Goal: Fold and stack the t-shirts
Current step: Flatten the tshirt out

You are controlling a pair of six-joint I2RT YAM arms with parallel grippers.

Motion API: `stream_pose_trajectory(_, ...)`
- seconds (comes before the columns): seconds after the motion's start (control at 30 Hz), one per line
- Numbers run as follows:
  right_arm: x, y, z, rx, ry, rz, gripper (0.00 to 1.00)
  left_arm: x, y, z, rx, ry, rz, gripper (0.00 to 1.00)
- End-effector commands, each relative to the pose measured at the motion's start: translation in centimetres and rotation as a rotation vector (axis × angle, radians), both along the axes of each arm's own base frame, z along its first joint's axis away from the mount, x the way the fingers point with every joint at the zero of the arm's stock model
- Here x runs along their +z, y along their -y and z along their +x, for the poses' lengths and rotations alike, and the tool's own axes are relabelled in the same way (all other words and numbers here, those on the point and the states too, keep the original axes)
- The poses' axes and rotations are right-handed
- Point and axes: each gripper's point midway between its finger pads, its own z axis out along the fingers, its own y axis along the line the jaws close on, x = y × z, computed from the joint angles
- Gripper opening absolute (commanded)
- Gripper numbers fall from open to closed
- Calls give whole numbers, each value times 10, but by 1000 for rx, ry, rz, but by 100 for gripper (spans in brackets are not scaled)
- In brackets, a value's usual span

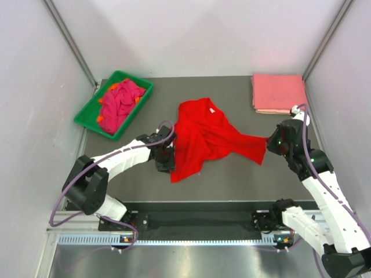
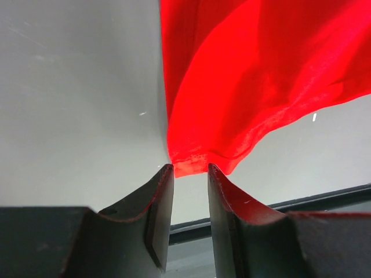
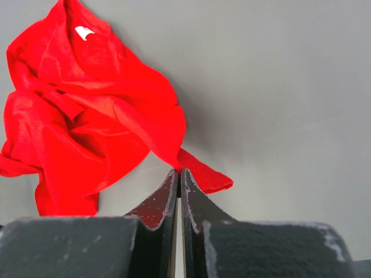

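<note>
A bright red t-shirt point(image 1: 203, 139) lies crumpled in the middle of the table, its white neck label point(image 1: 213, 110) at the far end. My left gripper point(image 1: 164, 157) stands open at the shirt's near left corner. In the left wrist view that corner of the red t-shirt point(image 2: 261, 75) lies just past the tips of the left gripper point(image 2: 190, 168), with nothing between the fingers. My right gripper point(image 1: 271, 142) is shut on the shirt's right edge. In the right wrist view the red t-shirt point(image 3: 87, 116) is pinched at the tips of the right gripper point(image 3: 179, 172).
A folded salmon pink t-shirt stack point(image 1: 278, 92) sits at the far right. A green tray point(image 1: 87, 117) at the far left holds crumpled magenta t-shirts point(image 1: 120, 101) with orange cloth point(image 1: 104, 120) showing beneath. Grey walls close in on both sides.
</note>
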Motion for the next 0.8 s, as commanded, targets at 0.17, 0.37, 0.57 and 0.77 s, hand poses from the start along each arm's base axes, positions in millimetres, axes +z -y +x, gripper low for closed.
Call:
stream_pose_trajectory(0.17,9,-3,5,12,57,26,0,-18,13,-19,42,-42,-72,35)
stream_pose_trajectory(0.37,7,-3,5,13,54,24,0,-32,6,-31,49,-42,0,36)
stream_pose_trajectory(0.57,6,-3,4,13,52,26,0,-47,4,-32,48,-47,33,36)
stream_pose_trajectory(0.77,6,-2,2,11,49,27,0,-44,2,-31,52,-37,38,35)
